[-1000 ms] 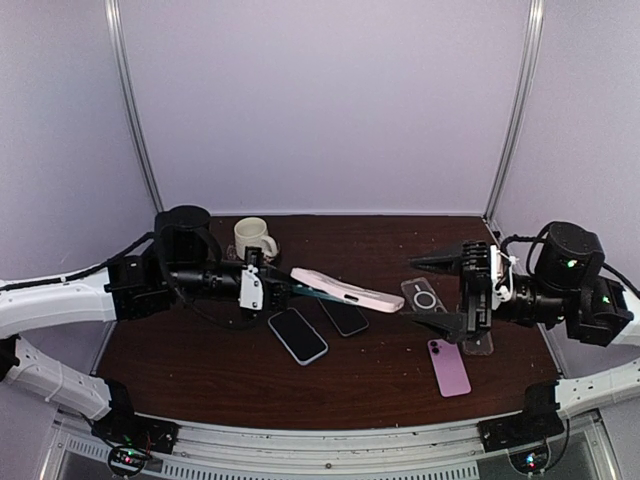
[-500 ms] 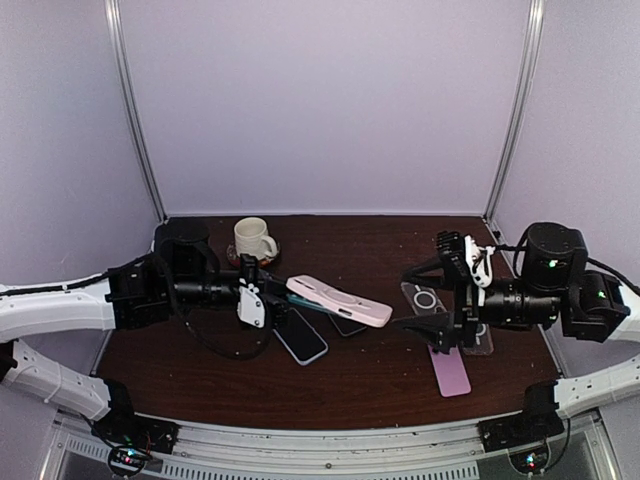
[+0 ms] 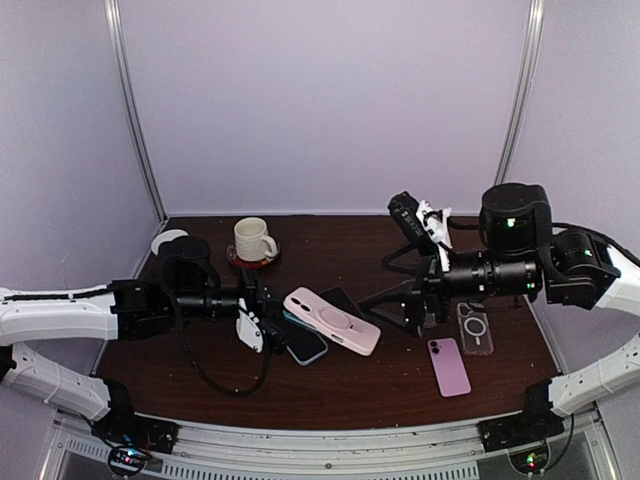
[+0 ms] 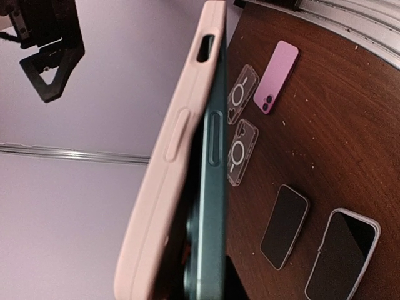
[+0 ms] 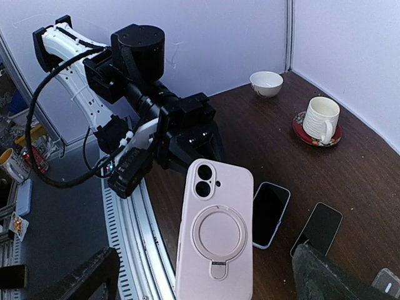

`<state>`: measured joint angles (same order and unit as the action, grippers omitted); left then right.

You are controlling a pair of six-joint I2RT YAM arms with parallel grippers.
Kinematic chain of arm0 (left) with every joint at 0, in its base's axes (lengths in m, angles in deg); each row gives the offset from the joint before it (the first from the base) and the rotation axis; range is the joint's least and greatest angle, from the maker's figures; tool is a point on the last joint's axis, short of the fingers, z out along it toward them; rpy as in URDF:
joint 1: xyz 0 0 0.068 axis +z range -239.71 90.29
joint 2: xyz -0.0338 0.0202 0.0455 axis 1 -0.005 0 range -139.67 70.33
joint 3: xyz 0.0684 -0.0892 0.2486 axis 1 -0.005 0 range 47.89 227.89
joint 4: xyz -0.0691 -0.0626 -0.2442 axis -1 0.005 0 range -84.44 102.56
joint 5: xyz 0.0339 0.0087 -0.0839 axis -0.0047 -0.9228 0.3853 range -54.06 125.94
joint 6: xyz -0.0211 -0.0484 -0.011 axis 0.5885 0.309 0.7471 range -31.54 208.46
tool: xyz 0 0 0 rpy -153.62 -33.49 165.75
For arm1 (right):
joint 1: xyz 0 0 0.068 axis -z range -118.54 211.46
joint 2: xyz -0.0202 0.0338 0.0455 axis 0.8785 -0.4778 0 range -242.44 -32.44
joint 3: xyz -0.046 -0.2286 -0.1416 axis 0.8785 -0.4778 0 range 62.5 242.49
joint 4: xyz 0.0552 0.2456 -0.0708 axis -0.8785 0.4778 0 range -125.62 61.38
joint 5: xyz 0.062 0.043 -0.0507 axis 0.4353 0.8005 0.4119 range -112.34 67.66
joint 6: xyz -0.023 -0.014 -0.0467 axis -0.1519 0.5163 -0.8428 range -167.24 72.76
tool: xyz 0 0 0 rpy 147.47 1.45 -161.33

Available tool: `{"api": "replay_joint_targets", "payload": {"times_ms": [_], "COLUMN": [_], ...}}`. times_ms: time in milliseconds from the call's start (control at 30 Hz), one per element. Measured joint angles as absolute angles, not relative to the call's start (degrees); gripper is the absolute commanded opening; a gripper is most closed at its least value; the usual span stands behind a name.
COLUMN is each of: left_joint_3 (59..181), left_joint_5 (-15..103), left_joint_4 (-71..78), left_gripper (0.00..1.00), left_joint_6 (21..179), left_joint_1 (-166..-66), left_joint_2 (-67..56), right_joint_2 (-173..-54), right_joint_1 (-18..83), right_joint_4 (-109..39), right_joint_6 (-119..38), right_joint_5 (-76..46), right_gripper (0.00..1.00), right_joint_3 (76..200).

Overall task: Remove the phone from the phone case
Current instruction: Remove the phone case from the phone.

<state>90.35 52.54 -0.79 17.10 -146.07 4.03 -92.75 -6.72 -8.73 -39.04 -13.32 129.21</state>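
Matte pink rounded case [image 3: 333,321], teal phone [image 4: 211,212] inside clamped by left jaws; right jaws gape.

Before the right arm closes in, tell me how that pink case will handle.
The pink case probably flexes: in the left wrist view its edge bows off the green phone. Its matte skin likely grips well. Held only by the phone in the left end effector, it may pivot.

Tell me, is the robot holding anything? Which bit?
The left end effector grips the teal phone, pink phone case still on it, by its camera end. The right end effector is open, holding nothing.
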Motion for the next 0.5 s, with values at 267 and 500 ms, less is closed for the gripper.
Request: {"api": "replay_joint_targets", "payload": {"times_ms": [267, 500], "left_joint_3": [85.8, 85.1], "left_joint_5": [52.1, 52.9], "left_joint_4": [-4.3, -4.7], "left_gripper": [0.0, 0.0], "left_joint_6": [5.7, 0.4], "left_joint_1": [-146.1, -146.1], "left_joint_2": [4.1, 4.4], "right_joint_2": [-106.1, -115.8], "right_joint_1": [-6.7, -6.6], "right_joint_4": [2.5, 10.1], "right_joint_6": [-33.6, -33.5], "right_joint_5": [-9.2, -5.4], "right_gripper": [1.0, 1.0], "right_joint_3": [143.7, 148.1]}}
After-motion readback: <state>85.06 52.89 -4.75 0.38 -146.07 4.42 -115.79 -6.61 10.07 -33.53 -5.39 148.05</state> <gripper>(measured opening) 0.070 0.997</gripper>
